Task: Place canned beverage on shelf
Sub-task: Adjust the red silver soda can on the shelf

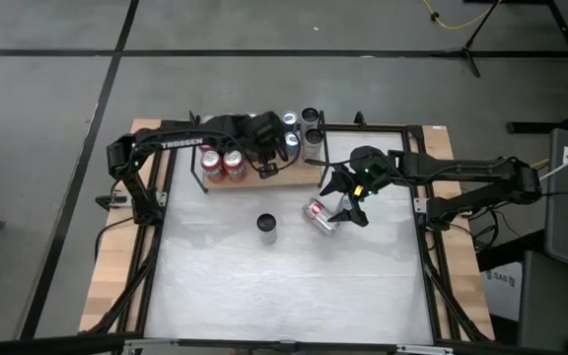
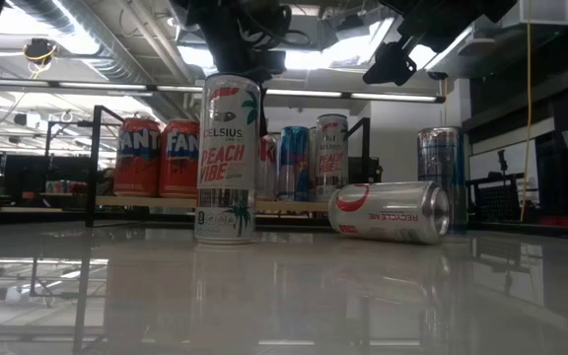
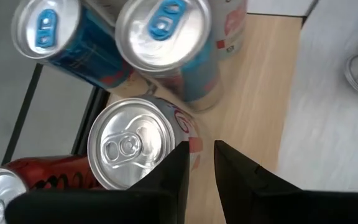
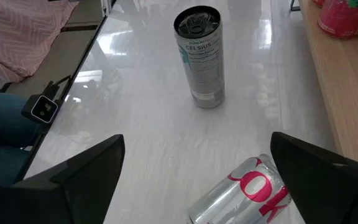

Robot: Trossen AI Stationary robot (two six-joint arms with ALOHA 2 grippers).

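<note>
Hanging spread wide, the right gripper point(image 1: 348, 202) holds nothing; the tipped can point(image 1: 320, 216) lies on its side on the table point(image 1: 294, 286) just below and between its fingers point(image 4: 82, 177), not touched.

Left gripper point(image 3: 199, 163): fingers nearly together with a narrow gap, nothing between them, poised over the shelf point(image 1: 294, 176) beside a silver-topped can point(image 3: 132, 143).

Shelf: wooden board with black rails at the table's far edge. Two red cans point(image 1: 222, 163) stand at its left end; further cans stand near its middle, partly under the left arm. Four more cans point(image 1: 312, 124) stand on the shelf's right part.

Tall can point(image 1: 267, 229): upright on the table, left of the tipped can, well apart from the shelf.

View notes:
- High view: gives the layout of both arms, shelf and loose cans.
- Low view: reads the labels, "Peach Vibe" on the tall can point(image 2: 228, 158) and "Fanta" on the red cans point(image 2: 161, 158); the tipped can point(image 2: 390, 212) shows its end to the right. The right gripper's fingers are seen at the top.
- Left wrist view: shows can tops on the shelf point(image 3: 253, 106) from above.
- Right wrist view: shows the tall can point(image 4: 201, 56), the tipped can point(image 4: 244, 193), and a person's clothing past the table edge.
</note>
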